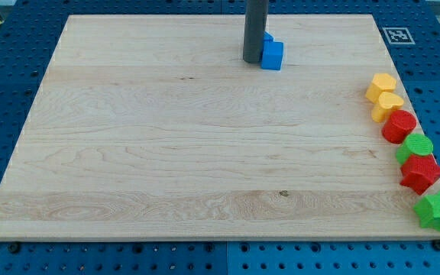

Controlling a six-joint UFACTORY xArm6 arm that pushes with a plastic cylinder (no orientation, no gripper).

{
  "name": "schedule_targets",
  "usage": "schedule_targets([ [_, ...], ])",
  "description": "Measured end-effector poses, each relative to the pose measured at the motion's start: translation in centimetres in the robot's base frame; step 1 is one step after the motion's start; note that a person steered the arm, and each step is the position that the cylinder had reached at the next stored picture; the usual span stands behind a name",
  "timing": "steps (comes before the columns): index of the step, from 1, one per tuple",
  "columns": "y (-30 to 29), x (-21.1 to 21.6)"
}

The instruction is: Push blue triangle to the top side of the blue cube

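The blue cube (273, 55) sits near the view's top, a little right of centre, on the wooden board (166, 153). A small piece of the blue triangle (268, 37) shows just above the cube, mostly hidden behind my rod. My tip (253, 61) rests on the board directly left of the blue cube, touching or almost touching it, and below-left of the triangle.
Along the board's right edge stand two yellow blocks (382, 85) (388, 104), a red cylinder (399, 126), a green block (415, 147), a red star (421, 173) and a green star (438, 211). A marker tag (395, 35) lies off the top right corner.
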State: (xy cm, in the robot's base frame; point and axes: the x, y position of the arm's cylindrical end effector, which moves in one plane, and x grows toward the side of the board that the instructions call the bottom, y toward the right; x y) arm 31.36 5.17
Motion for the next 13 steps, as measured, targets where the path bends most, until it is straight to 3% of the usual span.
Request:
schedule_targets([
  [12,0.1,-4.4],
  [13,2.1,-4.9],
])
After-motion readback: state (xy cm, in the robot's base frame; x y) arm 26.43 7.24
